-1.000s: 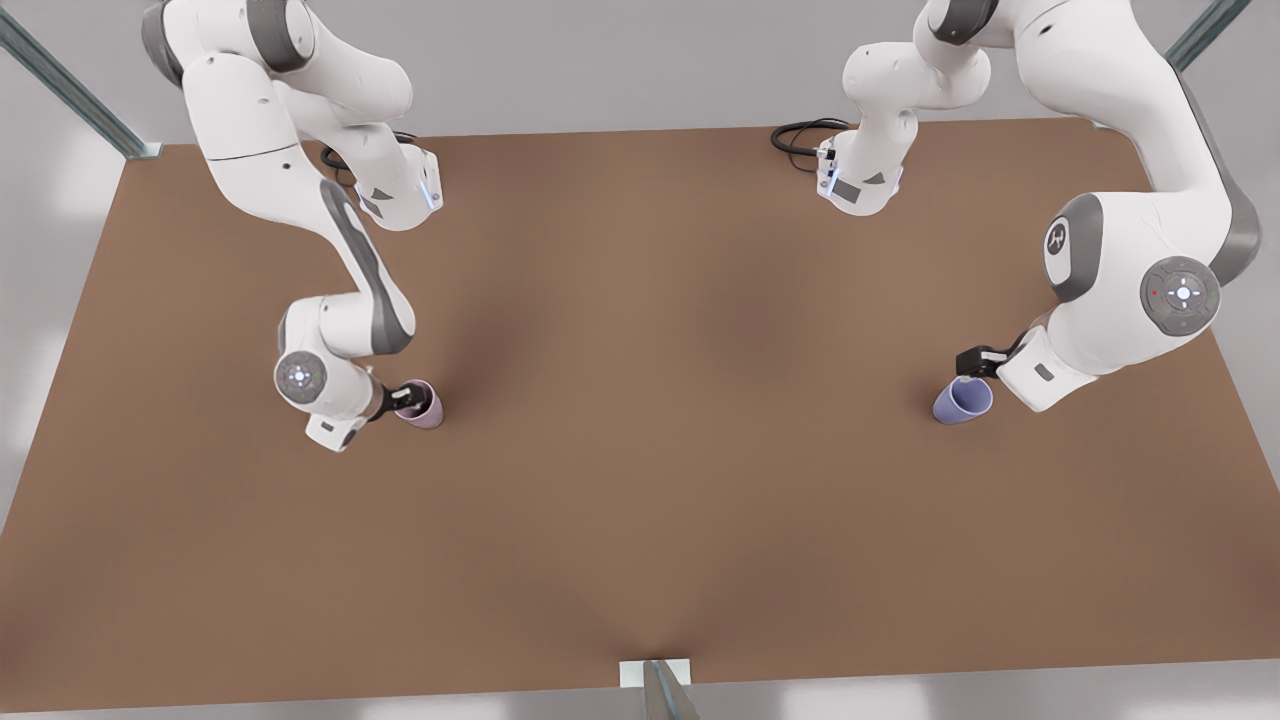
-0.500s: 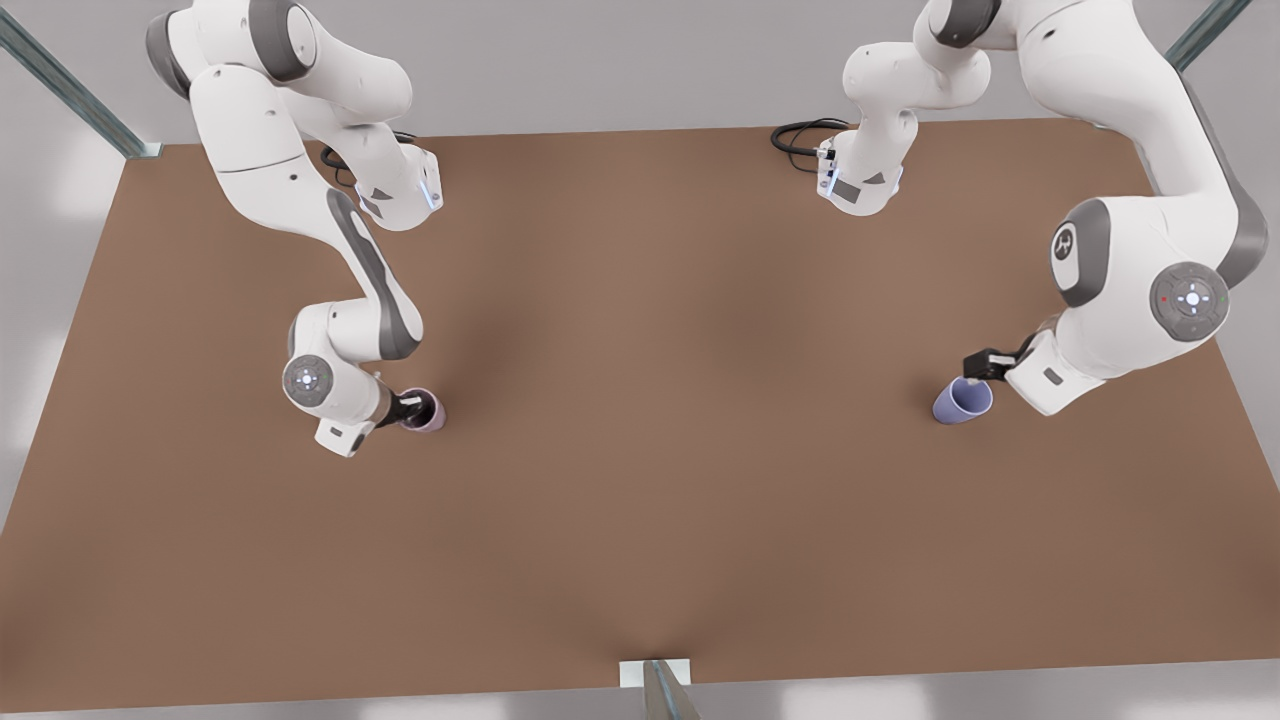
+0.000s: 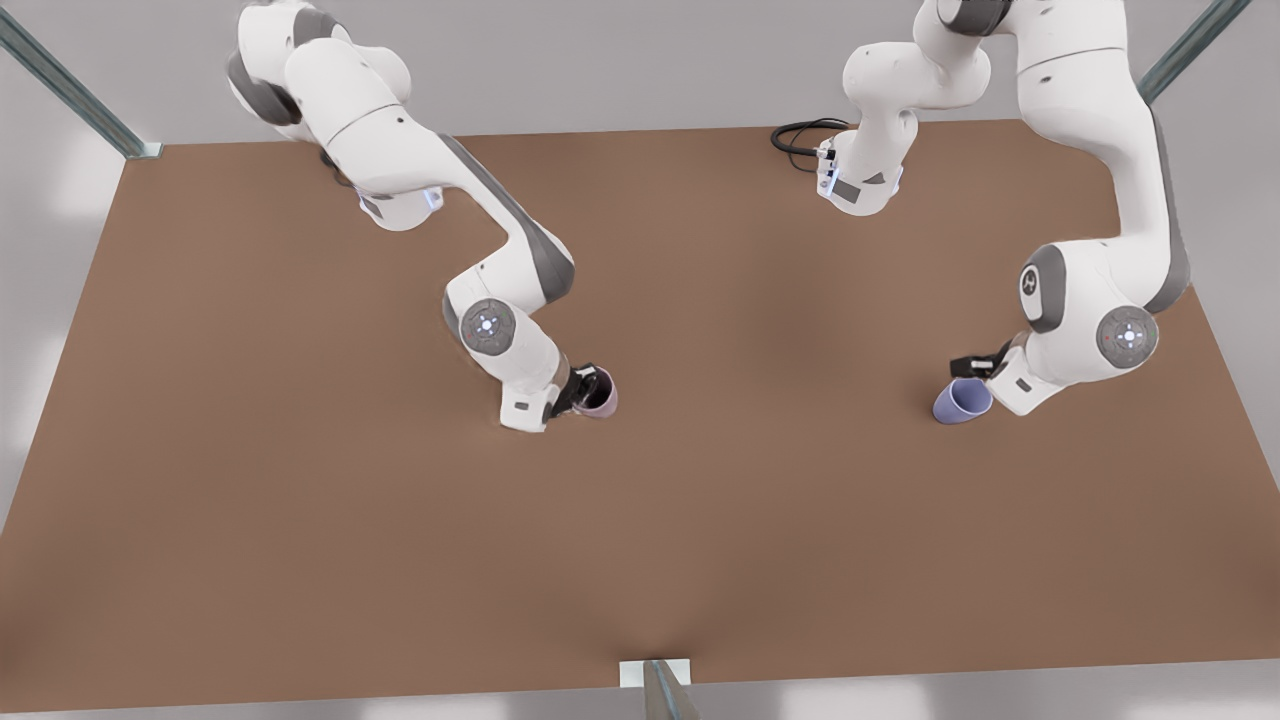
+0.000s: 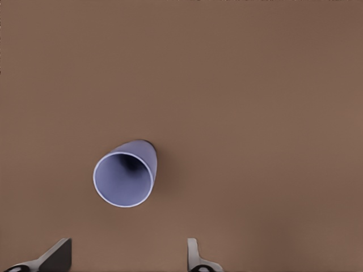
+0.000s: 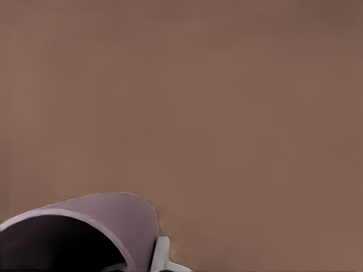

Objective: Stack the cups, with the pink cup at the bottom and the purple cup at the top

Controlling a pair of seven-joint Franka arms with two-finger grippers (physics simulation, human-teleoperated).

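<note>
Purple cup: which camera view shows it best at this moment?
The left wrist view: the purple cup shows whole, mouth open toward the camera, standing free ahead of the left gripper's open jaws. The front view shows it beside that gripper. The right wrist view shows the pink cup.

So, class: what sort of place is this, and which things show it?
Probably a simulated robot test bench: a bare brown table, two white arms mounted at its far edge, and only the pink cup and the purple cup as props.
</note>
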